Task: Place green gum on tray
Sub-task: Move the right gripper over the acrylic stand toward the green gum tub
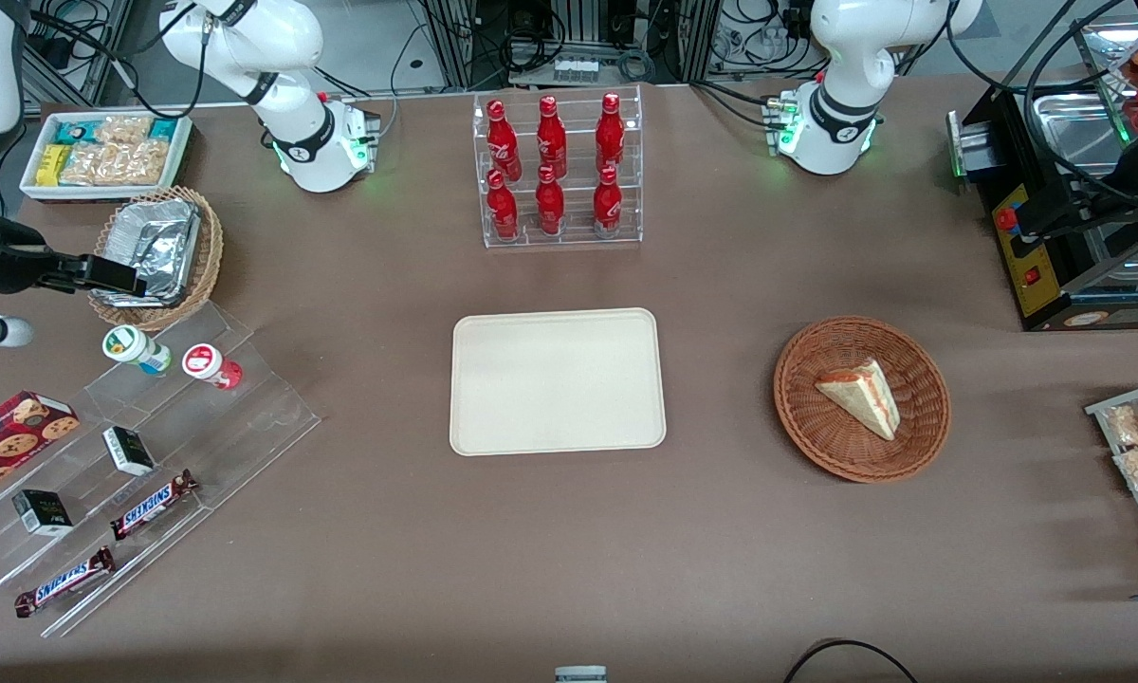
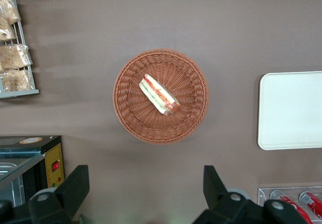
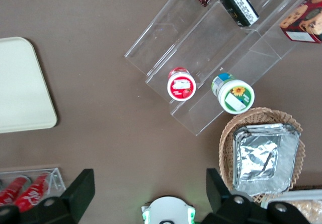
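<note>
The green gum (image 1: pixel 136 348) is a small white canister with a green-and-white lid, standing on the top step of a clear stepped display; it also shows in the right wrist view (image 3: pixel 232 93). A similar red-lid canister (image 1: pixel 211 365) stands beside it. The beige tray (image 1: pixel 557 381) lies flat and bare at the table's middle, and its edge shows in the right wrist view (image 3: pixel 20 88). My gripper (image 1: pixel 119 278) hangs high over the foil basket, above and apart from the gum. In the right wrist view the gripper (image 3: pixel 149 189) is open and empty, its fingers (image 3: pixel 80 189) spread wide.
The clear display (image 1: pixel 152 474) also holds Snickers bars, small black boxes and a cookie box. A wicker basket of foil trays (image 1: pixel 156 251) and a white snack bin (image 1: pixel 104 152) lie nearby. A cola bottle rack (image 1: pixel 559 171) stands farther from the camera than the tray; a sandwich basket (image 1: pixel 861 398) lies toward the parked arm's end.
</note>
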Controlling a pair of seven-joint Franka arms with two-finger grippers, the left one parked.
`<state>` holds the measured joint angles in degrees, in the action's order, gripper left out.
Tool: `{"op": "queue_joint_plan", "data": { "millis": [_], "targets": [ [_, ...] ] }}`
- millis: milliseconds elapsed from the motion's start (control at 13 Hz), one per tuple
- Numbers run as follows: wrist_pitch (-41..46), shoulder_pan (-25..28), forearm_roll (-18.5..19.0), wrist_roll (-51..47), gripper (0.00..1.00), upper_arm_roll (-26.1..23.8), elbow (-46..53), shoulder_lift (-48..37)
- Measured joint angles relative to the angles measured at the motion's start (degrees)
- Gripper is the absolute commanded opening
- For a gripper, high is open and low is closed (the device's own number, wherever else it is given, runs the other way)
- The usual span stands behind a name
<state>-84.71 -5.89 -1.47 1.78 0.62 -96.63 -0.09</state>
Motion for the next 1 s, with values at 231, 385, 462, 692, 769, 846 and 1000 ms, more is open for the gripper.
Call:
{"op": "queue_joint_plan", "data": {
  "millis": [231, 385, 462, 692, 769, 846, 1000],
  "targets": [
    [-11.80, -0.33, 0.00, 14.67, 0.99, 2.79, -10.57, -4.08],
    [-20.70, -0.65, 0.01, 25.08, 0.99, 4.67, -20.71, -9.43],
    [-23.83, -0.67, 0.02, 29.68, 0.99, 5.63, -24.97, -11.89],
    [-30.92, -0.68, 0.03, 40.65, 0.99, 8.15, -31.97, -15.04],
    [-33.50, -0.68, 0.03, 43.98, 0.99, 8.80, -33.27, -14.99],
    [-36.09, -0.68, 0.03, 47.04, 0.99, 9.44, -34.42, -14.74],
    [-40.23, -0.69, 0.03, 50.92, 0.99, 10.64, -35.97, -13.59]
  ]
}}
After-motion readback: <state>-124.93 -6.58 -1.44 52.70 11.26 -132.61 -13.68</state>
